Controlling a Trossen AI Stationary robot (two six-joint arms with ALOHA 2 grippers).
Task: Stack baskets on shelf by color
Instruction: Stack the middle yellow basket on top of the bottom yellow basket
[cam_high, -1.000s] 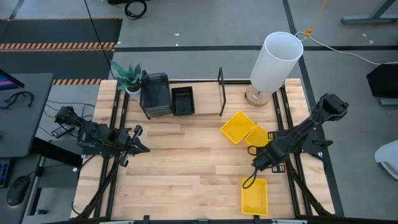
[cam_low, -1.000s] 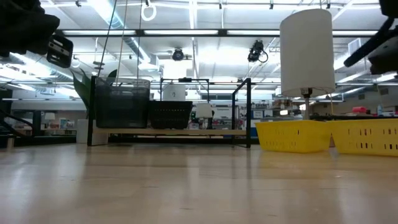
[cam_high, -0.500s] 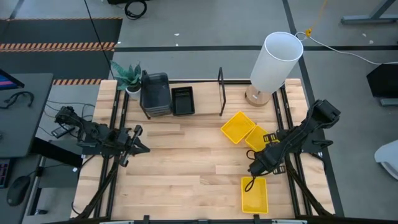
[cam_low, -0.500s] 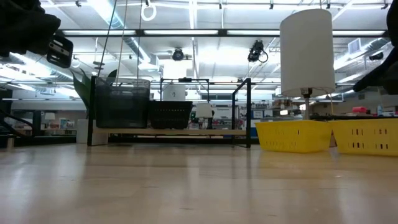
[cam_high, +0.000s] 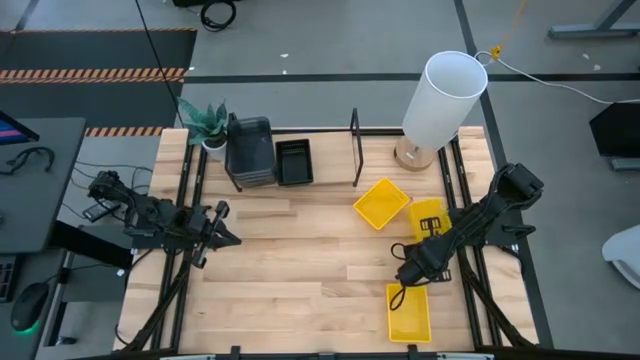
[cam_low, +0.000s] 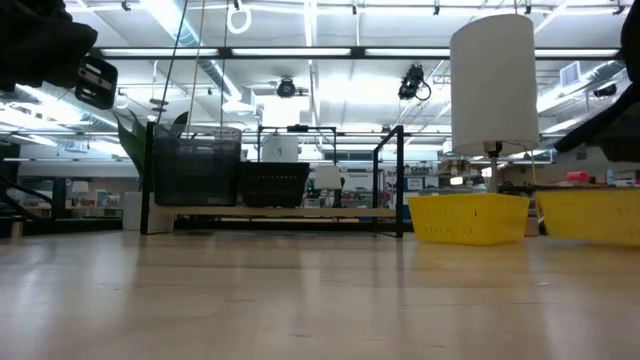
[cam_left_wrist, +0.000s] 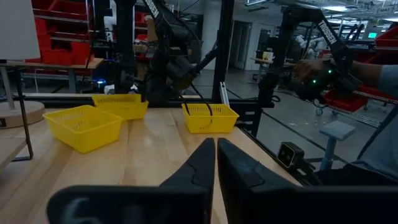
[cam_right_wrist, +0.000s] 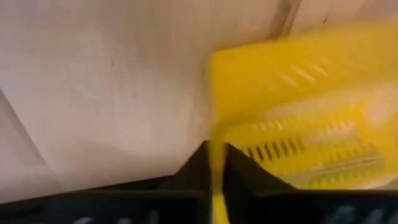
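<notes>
Two grippers: one at work, one waiting
Right gripper: over the table's front right part, at the rim of the third yellow basket; in the right wrist view its fingers stand close on either side of that basket's thin wall, pinching it
Nearest yellow basket: by the table's front edge, right of centre
Second yellow basket: turned at an angle, right of the shelf, clear of the gripper
Third yellow basket: just beside the second, partly under the right arm
Left gripper: over the table's left side, fingers pressed together, holding nothing
Shelf: along the table's back edge
Grey baskets: stacked at the shelf's left end
Black basket: on the shelf, touching the grey stack's right side
White cylinder: back right corner
Plant: back left corner, beside the shelf
</notes>
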